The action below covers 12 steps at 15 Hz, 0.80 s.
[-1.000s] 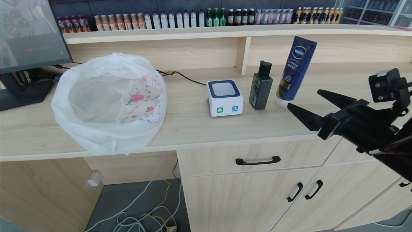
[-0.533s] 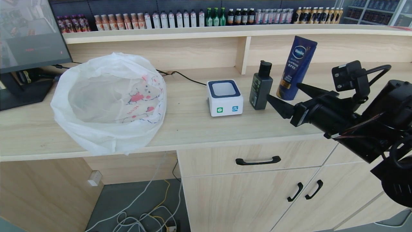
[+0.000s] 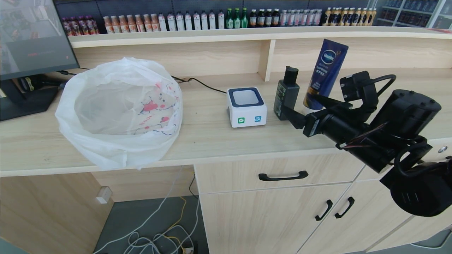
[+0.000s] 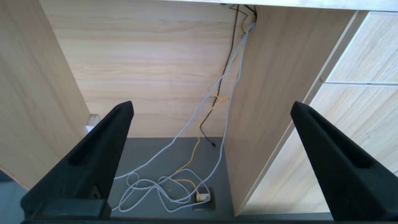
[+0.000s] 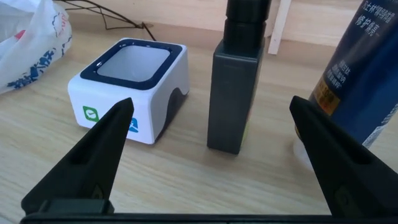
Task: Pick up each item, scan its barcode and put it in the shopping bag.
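Presently the right gripper [image 3: 298, 103] hangs just beside the dark bottle [image 3: 286, 93], its fingers spread wide and holding nothing. That bottle stands upright on the counter [image 3: 212, 137] between the white scanner [image 3: 246, 107] and the blue tube [image 3: 325, 70], well apart from the shopping bag [image 3: 120, 109]. Below the counter, the left gripper [image 4: 211, 112] also gapes wide and empty.

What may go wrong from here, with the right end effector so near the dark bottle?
The right end effector is open, facing the tall, narrow dark bottle; an off-centre close may tip it. The blue tube stands on its cap just beside, so a finger may knock it over.
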Available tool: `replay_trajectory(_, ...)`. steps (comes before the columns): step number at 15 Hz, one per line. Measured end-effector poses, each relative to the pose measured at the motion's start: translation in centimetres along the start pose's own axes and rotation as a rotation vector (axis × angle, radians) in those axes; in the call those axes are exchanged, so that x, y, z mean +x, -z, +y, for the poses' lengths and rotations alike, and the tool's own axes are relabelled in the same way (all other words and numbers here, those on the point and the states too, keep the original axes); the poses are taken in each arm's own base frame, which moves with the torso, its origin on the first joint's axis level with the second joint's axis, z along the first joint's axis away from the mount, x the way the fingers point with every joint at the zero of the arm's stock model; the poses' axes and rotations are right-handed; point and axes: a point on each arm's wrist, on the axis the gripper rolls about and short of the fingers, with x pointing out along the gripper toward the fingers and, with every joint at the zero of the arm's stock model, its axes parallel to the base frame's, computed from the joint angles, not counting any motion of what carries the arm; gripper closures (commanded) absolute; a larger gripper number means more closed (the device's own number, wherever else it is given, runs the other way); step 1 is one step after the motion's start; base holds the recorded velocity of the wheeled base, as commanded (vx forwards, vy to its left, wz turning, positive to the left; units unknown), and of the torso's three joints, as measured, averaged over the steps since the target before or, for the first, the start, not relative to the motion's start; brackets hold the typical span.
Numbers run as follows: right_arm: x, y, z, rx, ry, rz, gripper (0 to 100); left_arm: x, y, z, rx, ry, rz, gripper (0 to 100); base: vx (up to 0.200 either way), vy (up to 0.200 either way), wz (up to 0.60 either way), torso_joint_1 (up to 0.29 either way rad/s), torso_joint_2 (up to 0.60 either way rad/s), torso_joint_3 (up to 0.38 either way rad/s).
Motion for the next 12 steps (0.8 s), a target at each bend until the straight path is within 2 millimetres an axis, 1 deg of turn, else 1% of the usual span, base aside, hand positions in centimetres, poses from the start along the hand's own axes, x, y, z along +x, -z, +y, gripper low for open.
replay_trajectory(12,2.8,0.4,0.0,0.002,0.079,-0.021,0,0.0,0.0,0.0,0.000,0.001,0.000,0,0.000,0.000,0.00,0.000,0.00,0.000)
